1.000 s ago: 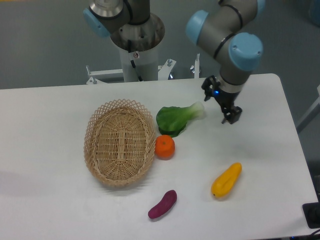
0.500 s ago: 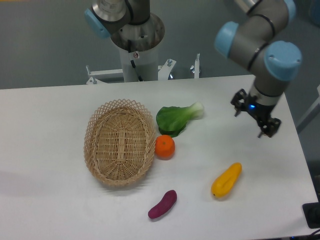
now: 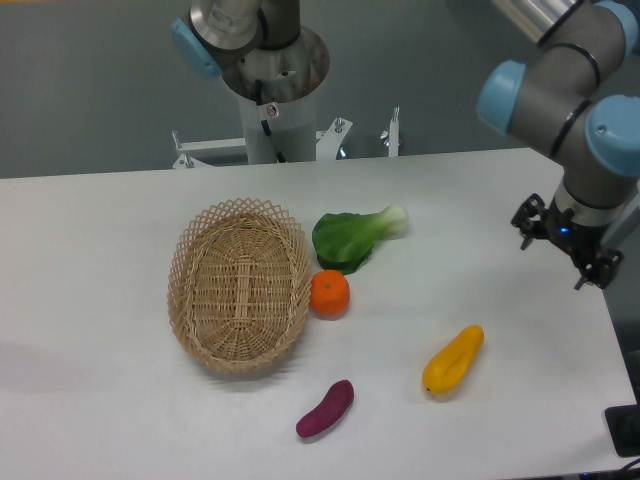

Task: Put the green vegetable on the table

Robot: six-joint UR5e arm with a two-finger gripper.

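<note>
Vegetable: green bok-choy-like toy with dark rounded leaves and a pale stalk lies flat on the white smooth tabletop, stalk end pointing toward 2 o'clock.
Basket: oval woven wicker basket sits just beside the leaves, at 8 o'clock from them.
Orange: round orange fruit touches the leafy end at 6 o'clock.
Yellow piece: elongated yellow vegetable lies at 4 o'clock, well apart.
Purple piece: small purple vegetable lies at 6 o'clock, near the front edge.
Gripper: black two-finger gripper hangs over the table's right edge at 3 o'clock, well apart from the greens, holding nothing; the fingers are wide open.
</note>
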